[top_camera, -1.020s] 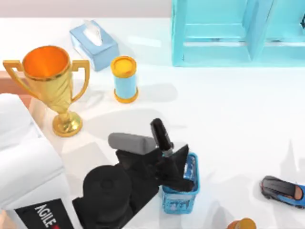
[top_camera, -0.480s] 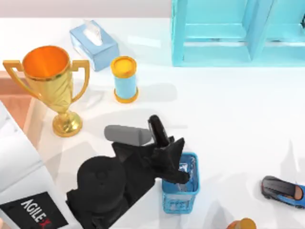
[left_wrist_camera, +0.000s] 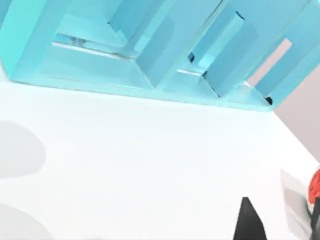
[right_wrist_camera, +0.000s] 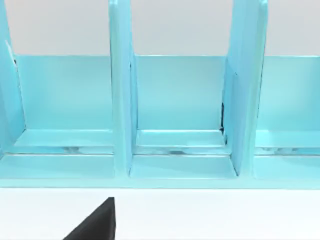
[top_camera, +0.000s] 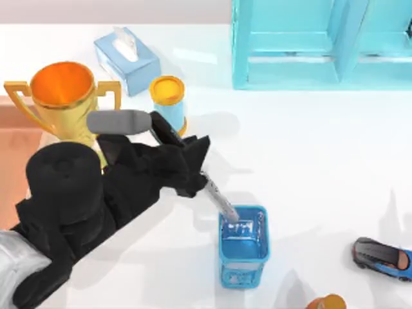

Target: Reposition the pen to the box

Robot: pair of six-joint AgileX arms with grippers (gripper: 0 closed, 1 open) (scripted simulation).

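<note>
My left gripper (top_camera: pixel 193 168) is shut on the pen (top_camera: pixel 219 199), which slants across it. The pen's black cap points toward the blue can, and its silver barrel runs down to the rim of the blue mesh holder (top_camera: pixel 243 254). The gripper sits between the trophy (top_camera: pixel 61 96) and the holder. The box (top_camera: pixel 11 154) shows as a reddish-brown strip with a tan rim at the table's left edge, partly hidden by my left arm. A dark part of my right gripper (right_wrist_camera: pixel 97 222) faces the light-blue shelf (right_wrist_camera: pixel 175 100).
A light-blue tissue box (top_camera: pixel 125 58) and a blue can with a yellow lid (top_camera: pixel 168 96) stand behind the left gripper. The shelf (top_camera: pixel 322 42) fills the back right. A toy car (top_camera: pixel 380 257) and an orange object (top_camera: pixel 328 302) lie at the front right.
My left arm has swung left and toward the back, drawing the pen up out of the mesh holder. The pen now slants with its tip at the holder's rim.
</note>
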